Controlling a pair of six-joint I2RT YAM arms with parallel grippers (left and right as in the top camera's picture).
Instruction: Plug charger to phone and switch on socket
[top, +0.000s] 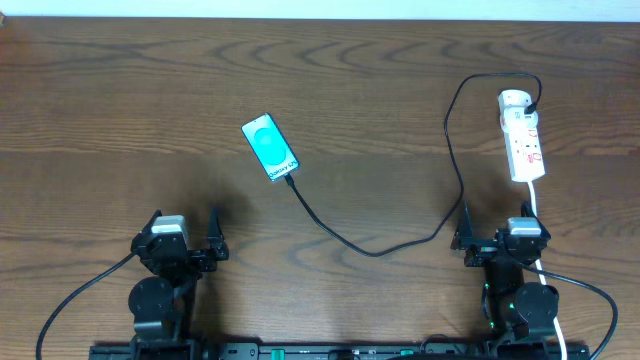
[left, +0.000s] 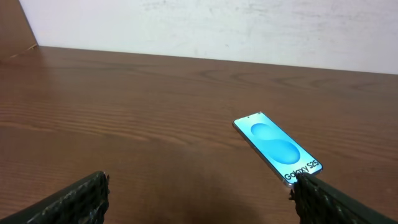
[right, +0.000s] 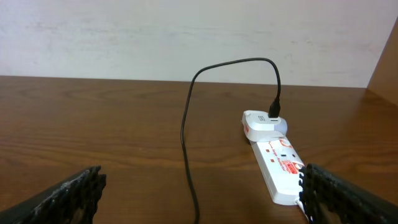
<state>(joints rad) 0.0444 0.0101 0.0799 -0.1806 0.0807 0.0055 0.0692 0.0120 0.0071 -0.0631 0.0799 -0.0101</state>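
Two steps to this job, and going by how things lie I'd say one looks done and the other is a question mark.

Starting at the left: the left claw (top: 184, 224) sits at the near edge of the worktop (top: 100, 120), fingers spread wide, nothing in it. It's well apart from the phone (top: 270, 147), which lies flat a bit further in, screen lit cyan, angled with its lower end pointing toward the middle.

From overhead, the charger (top: 375, 252) meets that lower end of the phone, and its plug tip (top: 291, 180) looks seated in the port. Can't swear to it though. It's tiny from up there, and in the left wrist view that corner of the phone is hidden behind one of the claw's own fingers. From there the cable dips toward the near edge, climbs back up and loops over into the white adapter (top: 516, 101) sitting in the far end of the socket (top: 525, 145).

The right claw (top: 496, 228) is also released and empty, parked just short of the socket's near end.

What's left, I reckon, is the switch. The red marks show on the strip, but I can't tell from any view whether it's flipped on. If it isn't, the right claw is the obvious one for it, since it's already near.
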